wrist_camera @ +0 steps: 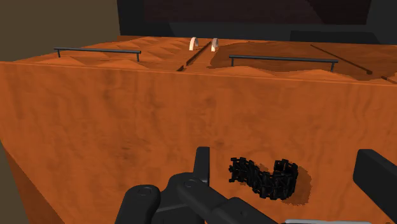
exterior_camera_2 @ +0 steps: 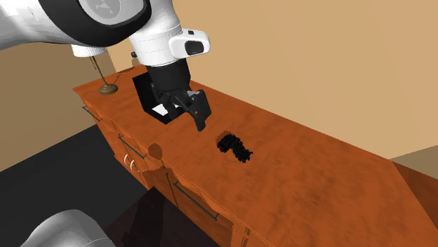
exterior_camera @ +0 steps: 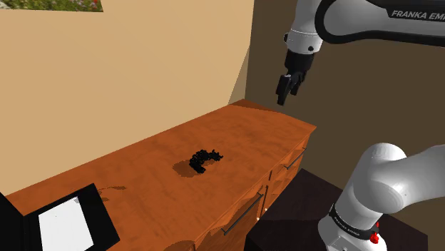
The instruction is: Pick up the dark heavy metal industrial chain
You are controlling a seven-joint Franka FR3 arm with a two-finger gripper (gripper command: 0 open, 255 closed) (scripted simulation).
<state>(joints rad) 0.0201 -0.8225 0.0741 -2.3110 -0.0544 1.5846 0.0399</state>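
Gripper (exterior_camera: 287, 89) fingers stood wide apart and clasped nothing; it hung in the air from the white arm (exterior_camera: 371, 18), well above the orange-brown wooden surface (exterior_camera: 142, 171) and touching none of it. From the wrist view the gripper (wrist_camera: 287, 156) looked down at the surface (wrist_camera: 127, 114), and the dark chain (wrist_camera: 264, 177) lay in a small bunched heap beyond the gap between the two fingers, clear of both, with its shadow just beside it. In the shoulder view the chain (exterior_camera: 202, 160) rested about the middle of the surface, roughly halfway between the front edge with the drawers and the edge along the tan wall. In the second exterior view the gripper (exterior_camera_2: 198, 112) hovered tilted over the surface (exterior_camera_2: 316, 175), with the chain (exterior_camera_2: 235, 146) lower and toward that view's right. A black box with a white panel (exterior_camera: 71, 221) sat near one end of the surface, well apart from the chain, and past it a small brown stand (exterior_camera_2: 107, 88) stood at the corner. Dark bar handles (wrist_camera: 95, 49) ran along the drawer fronts below the front edge.
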